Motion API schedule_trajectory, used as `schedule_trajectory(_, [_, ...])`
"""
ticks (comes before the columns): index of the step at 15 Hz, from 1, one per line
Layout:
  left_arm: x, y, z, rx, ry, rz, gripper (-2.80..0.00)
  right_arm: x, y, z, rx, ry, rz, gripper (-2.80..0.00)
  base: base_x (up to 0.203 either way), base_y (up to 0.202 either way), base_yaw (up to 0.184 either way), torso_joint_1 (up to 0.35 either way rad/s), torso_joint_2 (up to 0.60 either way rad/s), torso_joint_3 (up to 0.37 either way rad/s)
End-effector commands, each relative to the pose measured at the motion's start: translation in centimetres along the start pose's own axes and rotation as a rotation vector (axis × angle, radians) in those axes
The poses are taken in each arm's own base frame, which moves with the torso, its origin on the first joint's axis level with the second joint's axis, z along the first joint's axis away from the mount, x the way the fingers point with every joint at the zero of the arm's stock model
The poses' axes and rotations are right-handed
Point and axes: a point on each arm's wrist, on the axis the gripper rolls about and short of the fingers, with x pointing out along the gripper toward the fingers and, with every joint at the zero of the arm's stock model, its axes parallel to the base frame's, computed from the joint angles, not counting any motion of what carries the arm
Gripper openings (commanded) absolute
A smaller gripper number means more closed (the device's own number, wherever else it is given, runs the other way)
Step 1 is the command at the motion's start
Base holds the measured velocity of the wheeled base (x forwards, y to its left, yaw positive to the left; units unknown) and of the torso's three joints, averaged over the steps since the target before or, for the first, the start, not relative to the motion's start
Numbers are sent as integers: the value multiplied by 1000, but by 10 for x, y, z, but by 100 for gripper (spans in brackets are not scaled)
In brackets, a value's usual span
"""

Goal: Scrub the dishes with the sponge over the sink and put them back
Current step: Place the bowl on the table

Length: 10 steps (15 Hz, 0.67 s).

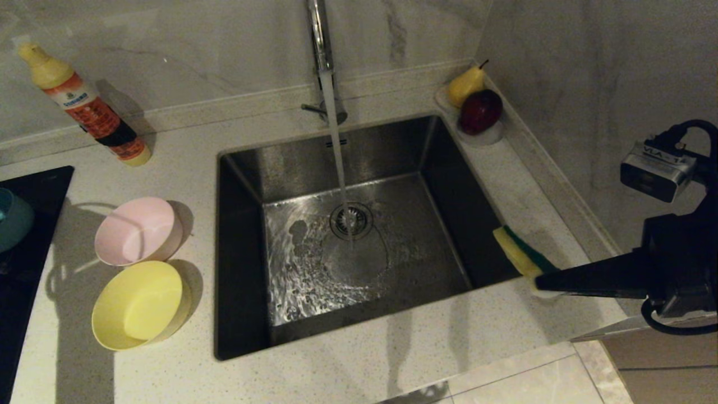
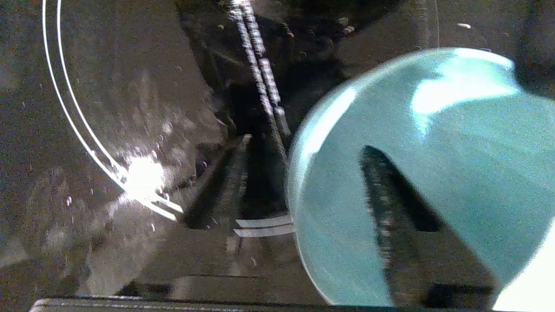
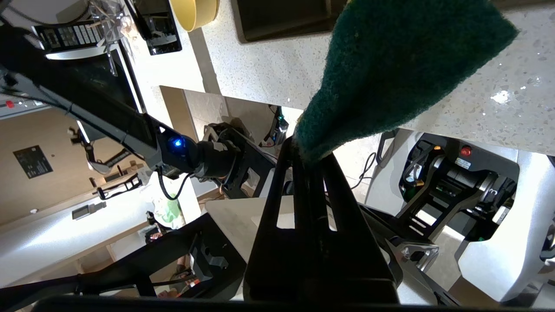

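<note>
The sink (image 1: 241, 252) has water running from the tap (image 1: 321, 45) onto its drain. On the counter to its left sit the pink bowl (image 1: 137, 230) and the yellow bowl (image 1: 137, 306). The light blue bowl (image 1: 10, 219) rests on the black stove top (image 1: 39, 185) at the far left edge. In the left wrist view my left gripper (image 2: 303, 145) is open astride the rim of the blue bowl (image 2: 455, 143), one finger inside, one outside, neither touching. My right gripper (image 1: 541, 280) is shut on the sponge (image 1: 519, 252) at the sink's right rim; its green side (image 3: 403, 65) faces the wrist camera.
A detergent bottle (image 1: 90, 106) leans at the back left of the counter. A small white dish (image 1: 488, 134) with a pear and a red apple stands at the back right corner by the wall. The counter's front edge runs below the sink.
</note>
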Motion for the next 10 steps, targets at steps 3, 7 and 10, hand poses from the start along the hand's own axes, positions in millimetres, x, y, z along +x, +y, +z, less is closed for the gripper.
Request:
schedule_trajectory(3, [-76,-21,14,-1,-76,-162,0,0,0,0,3,3,2,-280,0,0,0,0,0,0])
schedule_trajectory(7, [-133,-32,18,67,-139,-238,-280,4,-3,0,12,14,-5,-280,0,0,0,0,0,0])
schedule_trajectory(10, [-171,-27,8,240,-169,-253,-280,1,-2,-1,9,9,-2,-280,0,0,0,0,0,0])
